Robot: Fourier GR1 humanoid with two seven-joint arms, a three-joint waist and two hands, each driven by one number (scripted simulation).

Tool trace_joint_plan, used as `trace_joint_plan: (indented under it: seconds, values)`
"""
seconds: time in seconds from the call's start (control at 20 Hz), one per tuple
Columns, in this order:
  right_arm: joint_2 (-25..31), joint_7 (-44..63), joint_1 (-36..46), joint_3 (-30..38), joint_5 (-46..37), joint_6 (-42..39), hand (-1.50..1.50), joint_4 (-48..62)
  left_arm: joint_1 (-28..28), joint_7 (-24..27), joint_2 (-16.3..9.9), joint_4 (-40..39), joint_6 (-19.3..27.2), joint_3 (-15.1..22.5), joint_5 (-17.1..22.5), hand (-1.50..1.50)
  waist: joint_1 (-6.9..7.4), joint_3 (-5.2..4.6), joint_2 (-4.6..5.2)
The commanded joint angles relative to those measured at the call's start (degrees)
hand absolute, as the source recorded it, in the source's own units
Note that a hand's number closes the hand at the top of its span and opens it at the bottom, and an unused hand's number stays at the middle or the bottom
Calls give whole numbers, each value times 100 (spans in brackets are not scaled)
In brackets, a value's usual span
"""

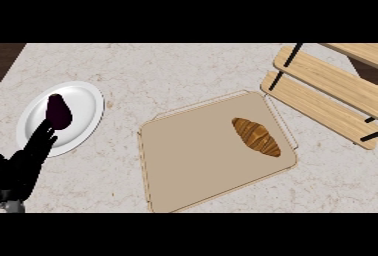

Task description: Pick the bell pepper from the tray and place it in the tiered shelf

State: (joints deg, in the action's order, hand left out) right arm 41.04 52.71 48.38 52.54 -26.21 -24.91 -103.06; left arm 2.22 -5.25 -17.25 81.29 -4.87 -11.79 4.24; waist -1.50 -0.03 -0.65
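A tan tray [192,165] lies tilted on the marbled table [162,75], and the only thing on it is a brown croissant [256,136] near its right side — no bell pepper shows on it. The wooden tiered shelf [325,92] stands at the upper right, just beside the tray's corner. At the left, a white plate [81,107] carries a dark purple eggplant [58,111]. The left hand [29,157] rests at the left edge — fingers [43,135] straight, close together, tips over the plate just below the eggplant, holding nothing.
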Motion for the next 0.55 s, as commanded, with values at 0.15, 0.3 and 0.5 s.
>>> trace_joint_plan:
  seconds: [0.15,0.3,0.5]
  values:
    - [1355,884,-357,1526,1332,-1606,-150,20,12,-96,-78,-58,5,-203,113,0,-304,4,-81]
    - [1832,848,-756,2091,1722,-2180,-150,274,409,-17,-12,127,45,-250,125,0,-362,10,-136]
    - [2501,884,-1036,2845,2316,-2657,-150,741,272,156,0,-133,18,-222,53,0,-403,-5,-90]
